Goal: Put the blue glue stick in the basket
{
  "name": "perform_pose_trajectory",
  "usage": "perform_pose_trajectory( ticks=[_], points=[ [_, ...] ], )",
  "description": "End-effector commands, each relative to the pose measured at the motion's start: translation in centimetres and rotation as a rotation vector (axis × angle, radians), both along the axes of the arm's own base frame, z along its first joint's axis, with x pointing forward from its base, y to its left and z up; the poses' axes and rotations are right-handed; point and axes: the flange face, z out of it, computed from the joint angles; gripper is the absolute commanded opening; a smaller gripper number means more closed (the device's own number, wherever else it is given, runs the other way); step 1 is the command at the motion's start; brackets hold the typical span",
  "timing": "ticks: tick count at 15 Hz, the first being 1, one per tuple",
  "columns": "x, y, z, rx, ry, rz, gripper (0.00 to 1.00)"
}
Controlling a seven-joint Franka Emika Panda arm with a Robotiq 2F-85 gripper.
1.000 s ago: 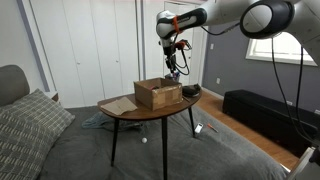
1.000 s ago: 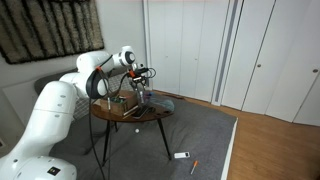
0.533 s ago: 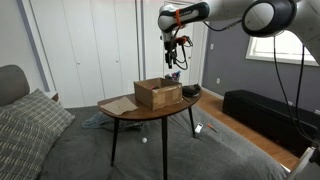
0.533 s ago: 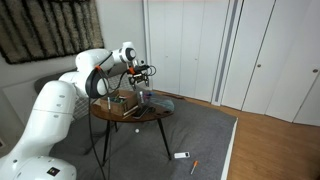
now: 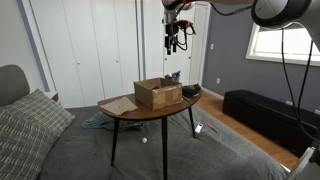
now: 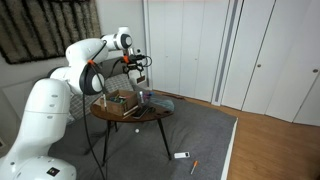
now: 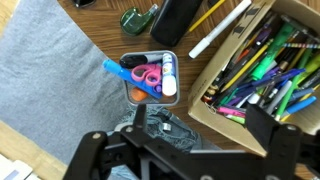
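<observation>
While the gripper [image 7: 175, 150] hangs spread and empty high above, the likely blue glue stick [image 7: 168, 76] sits in a small cup [image 7: 133, 95] straight below, beside the basket [image 7: 212, 115].

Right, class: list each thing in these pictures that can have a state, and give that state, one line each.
gripper: open, empty, high above the table.
basket: upright on the table, open-topped, full of pens and markers.
small tub: upright beside the basket, holding pink scissors and sticks.
blue stick: in the small tub, one end over its rim, not in the basket.
white marker: lying flat on the table.
</observation>
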Motion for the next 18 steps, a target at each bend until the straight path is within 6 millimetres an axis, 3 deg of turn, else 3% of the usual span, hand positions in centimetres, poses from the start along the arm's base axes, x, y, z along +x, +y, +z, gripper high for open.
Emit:
perform_pose_trajectory(
  ticks=[1,6,9,13,18],
  points=[
    [-2.2,1.3,3.5,0.039,-0.012,-0.020,1.00],
    [-5.3,3.5,7.0,0.083,-0.039,0.014,1.00],
    [-7.4,5.4,7.9,0.121,-0.037,0.059,1.00],
    [-10.8,6.6,7.6,0.126,-0.008,0.109,1.00],
    [-14.2,6.4,5.2,0.097,0.039,0.161,1.00]
  ],
)
